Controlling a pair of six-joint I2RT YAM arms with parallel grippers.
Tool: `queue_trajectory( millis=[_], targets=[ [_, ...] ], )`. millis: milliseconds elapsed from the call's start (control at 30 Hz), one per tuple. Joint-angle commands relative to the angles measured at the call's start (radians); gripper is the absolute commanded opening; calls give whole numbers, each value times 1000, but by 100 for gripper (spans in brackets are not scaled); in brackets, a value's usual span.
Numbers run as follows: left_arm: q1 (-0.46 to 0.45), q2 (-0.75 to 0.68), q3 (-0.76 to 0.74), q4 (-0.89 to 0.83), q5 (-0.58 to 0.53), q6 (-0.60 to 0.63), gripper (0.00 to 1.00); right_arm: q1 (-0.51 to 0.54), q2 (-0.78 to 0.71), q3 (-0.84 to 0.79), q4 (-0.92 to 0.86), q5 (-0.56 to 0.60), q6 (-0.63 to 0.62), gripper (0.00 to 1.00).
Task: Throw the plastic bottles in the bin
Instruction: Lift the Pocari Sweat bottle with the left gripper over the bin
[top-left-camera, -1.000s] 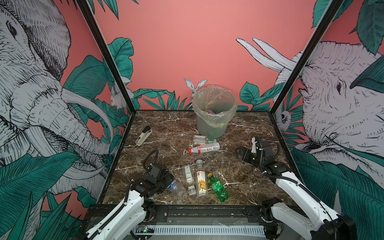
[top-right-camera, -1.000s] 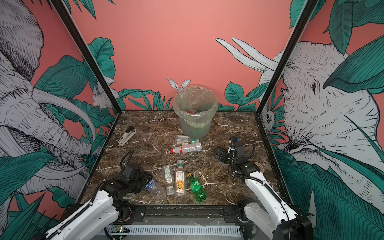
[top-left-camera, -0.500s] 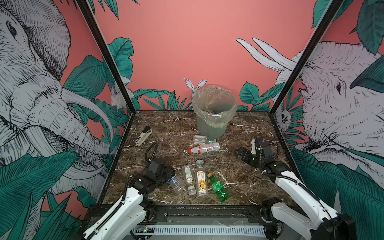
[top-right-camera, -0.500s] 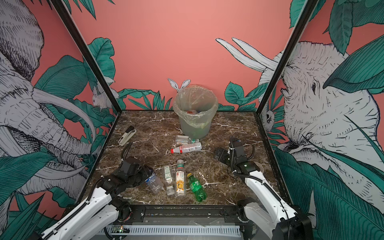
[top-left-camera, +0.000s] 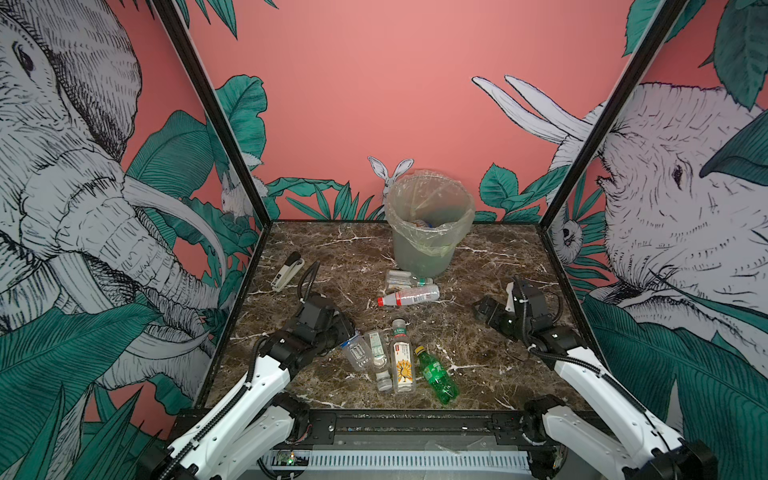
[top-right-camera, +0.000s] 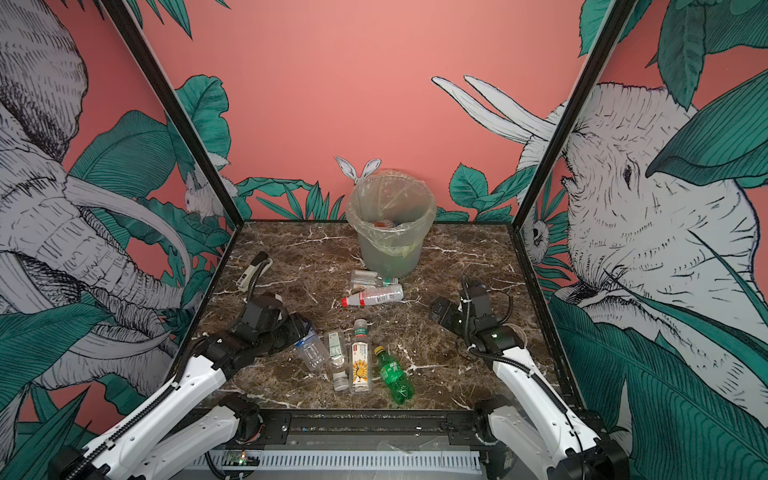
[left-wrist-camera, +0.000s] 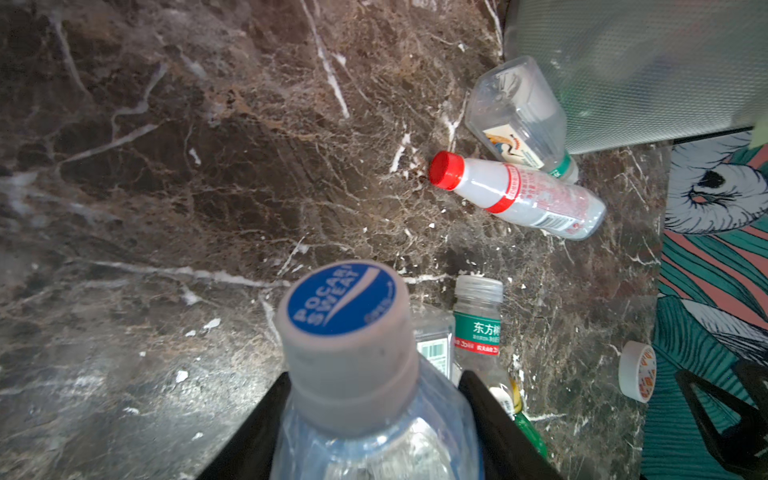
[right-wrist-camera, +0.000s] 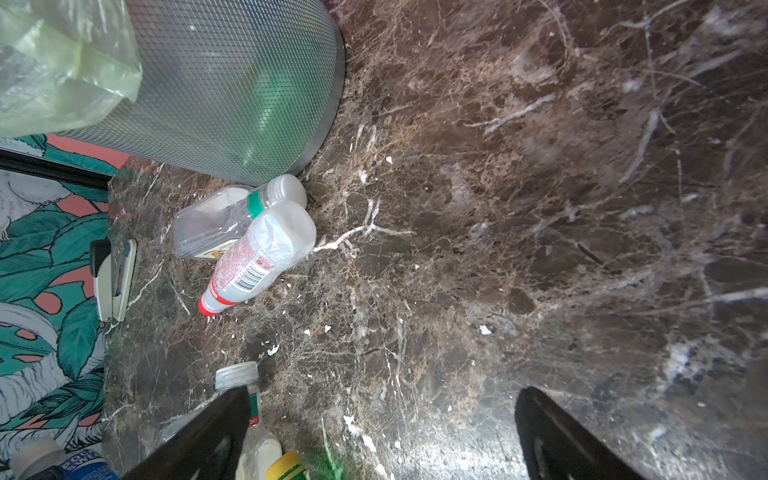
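My left gripper is shut on a clear plastic bottle with a blue-topped grey cap. In both top views it holds that bottle low at the front left. Beside it lie a green-labelled clear bottle, a yellow-labelled one and a green one. A red-capped bottle and a clear one lie in front of the bin. The bin stands at the back centre with bottles inside. My right gripper is open and empty at mid-right.
A white-and-black stapler lies at the left edge of the marble table. A tape roll sits near the right arm. Illustrated walls close the table on three sides, and a black rail runs along the front.
My left gripper has carried the clear bottle a little away from the front edge toward the table's middle. The right arm has hardly moved.
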Motion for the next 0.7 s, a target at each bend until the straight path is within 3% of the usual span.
queue_trajectory(
  millis=[0, 167, 400, 533, 667],
  targets=[
    [8, 19, 64, 14, 37, 32, 50, 4, -31, -25, -19, 40, 18, 99],
    [21, 61, 98, 27, 47, 45, 49, 4, -8, -14, -7, 24, -10, 99],
    [55, 77, 21, 249, 148, -44, 47, 4, 26, 10, -14, 17, -53, 99],
    [68, 99, 60, 287, 175, -20, 47, 4, 29, -1, 16, 17, -59, 99],
    [104, 130, 60, 404, 275, -18, 47, 4, 45, -12, 48, 18, -58, 99]
  ],
)
